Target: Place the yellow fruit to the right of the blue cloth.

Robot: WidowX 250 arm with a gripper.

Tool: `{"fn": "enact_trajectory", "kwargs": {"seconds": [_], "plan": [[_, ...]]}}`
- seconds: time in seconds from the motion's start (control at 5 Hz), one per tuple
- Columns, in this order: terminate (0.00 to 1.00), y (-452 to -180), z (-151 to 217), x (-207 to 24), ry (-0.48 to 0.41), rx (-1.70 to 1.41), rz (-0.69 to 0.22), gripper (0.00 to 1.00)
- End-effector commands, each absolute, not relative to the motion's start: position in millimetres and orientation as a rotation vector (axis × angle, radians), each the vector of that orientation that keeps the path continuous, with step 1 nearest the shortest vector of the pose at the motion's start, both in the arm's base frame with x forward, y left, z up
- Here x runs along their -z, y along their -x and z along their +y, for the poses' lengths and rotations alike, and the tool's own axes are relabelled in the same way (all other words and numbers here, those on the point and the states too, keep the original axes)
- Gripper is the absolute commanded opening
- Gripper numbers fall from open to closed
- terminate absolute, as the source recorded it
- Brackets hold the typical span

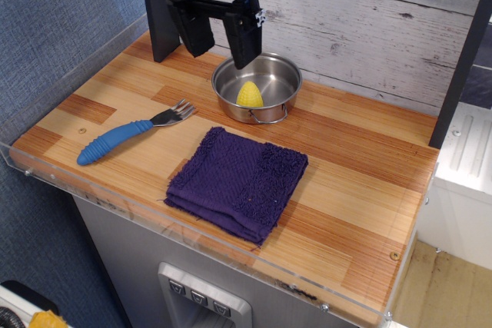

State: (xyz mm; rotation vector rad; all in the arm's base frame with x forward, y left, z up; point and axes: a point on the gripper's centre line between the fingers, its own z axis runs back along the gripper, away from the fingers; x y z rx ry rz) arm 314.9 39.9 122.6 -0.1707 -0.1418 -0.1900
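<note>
My claw [220, 42] hung with its jaws apart above the pot [257, 87]. I needed to descend straight and centered around the yellow fruit [249, 94], avoiding the rim.

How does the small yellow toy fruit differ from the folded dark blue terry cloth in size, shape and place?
The small yellow toy fruit is far smaller than the folded dark blue terry cloth. The fruit is a pointed dome standing upright; the cloth lies flat and roughly square. The fruit sits inside the round steel pot; the cloth lies directly on the wooden counter. Neither is touched by the black hand.
</note>
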Motion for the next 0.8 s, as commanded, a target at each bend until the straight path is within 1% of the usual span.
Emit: {"fn": "enact_trajectory", "kwargs": {"seconds": [0.0, 0.2, 0.4, 0.6], "plan": [[0.0, -377.5, 53.6, -134.8, 0.139, 0.131, -0.237, 1.0], [0.0, -395.1, 64.9, -135.2, 0.096, 0.088, -0.237, 1.0], [0.0, -401.1, 69.0, -130.5, 0.024, 0.072, -0.203, 1.0], [0.0, -396.8, 67.0, -126.2, -0.009, 0.082, -0.168, 1.0]]}}
